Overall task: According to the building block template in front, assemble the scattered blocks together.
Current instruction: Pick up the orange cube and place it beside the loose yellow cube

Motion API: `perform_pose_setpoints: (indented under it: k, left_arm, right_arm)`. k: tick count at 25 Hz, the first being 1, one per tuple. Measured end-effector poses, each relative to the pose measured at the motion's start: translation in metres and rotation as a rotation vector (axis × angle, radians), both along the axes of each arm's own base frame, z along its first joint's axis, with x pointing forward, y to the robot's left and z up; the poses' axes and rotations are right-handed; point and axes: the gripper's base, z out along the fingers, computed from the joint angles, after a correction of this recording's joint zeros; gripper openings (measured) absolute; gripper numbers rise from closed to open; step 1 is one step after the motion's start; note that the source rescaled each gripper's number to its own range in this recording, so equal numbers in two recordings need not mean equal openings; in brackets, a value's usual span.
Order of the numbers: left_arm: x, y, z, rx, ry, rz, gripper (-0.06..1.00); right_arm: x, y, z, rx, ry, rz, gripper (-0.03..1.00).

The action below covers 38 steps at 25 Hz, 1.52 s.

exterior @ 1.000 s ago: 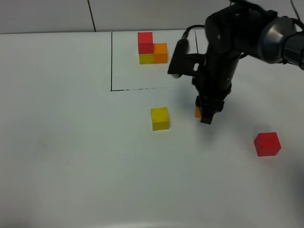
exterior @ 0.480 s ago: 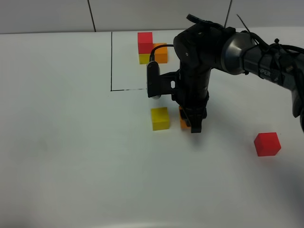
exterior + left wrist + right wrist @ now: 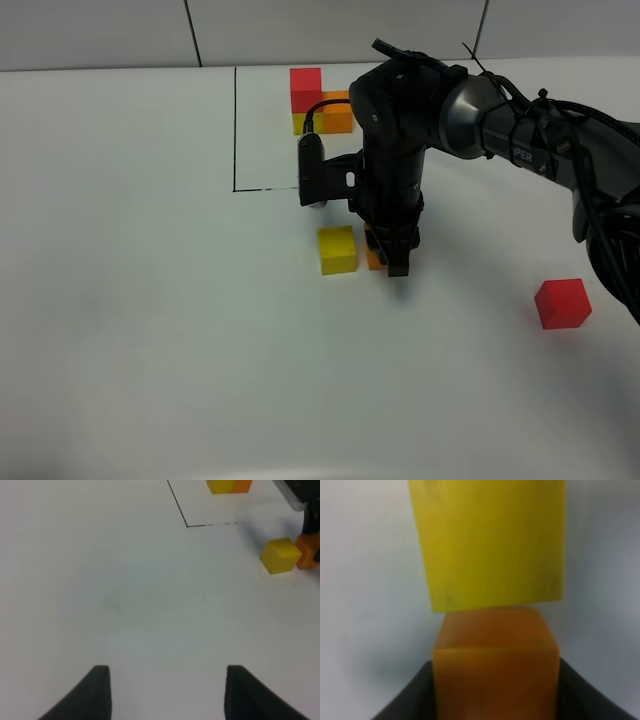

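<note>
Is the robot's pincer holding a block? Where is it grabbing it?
The right pincer grips the orange cube by two opposite sides, beside the yellow cube. The left pincer holds nothing.

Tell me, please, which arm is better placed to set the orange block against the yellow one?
The right: its jaws grip the orange block, close beside the yellow block; the left jaws hang empty, far from both.

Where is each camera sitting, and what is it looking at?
High camera: up above the table, looking down at the template, the red block and the right arm.
Left wrist camera: on the left arm, looking past the left hand across the table.
Right wrist camera: on the right arm, close on the right hand gripping the orange block.
All three show the yellow block.
</note>
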Motion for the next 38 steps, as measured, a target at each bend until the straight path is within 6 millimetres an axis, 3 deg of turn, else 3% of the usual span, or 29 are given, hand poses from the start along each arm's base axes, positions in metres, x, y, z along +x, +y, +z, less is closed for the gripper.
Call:
perform_pose_setpoints:
  k: [38]
  left_arm:
    - [0.0000, 0.0000, 0.0000, 0.000, 0.000, 0.000, 0.12]
  right_arm:
    - [0.0010, 0.0064, -0.0086, 0.063, 0.025, -0.023, 0.01]
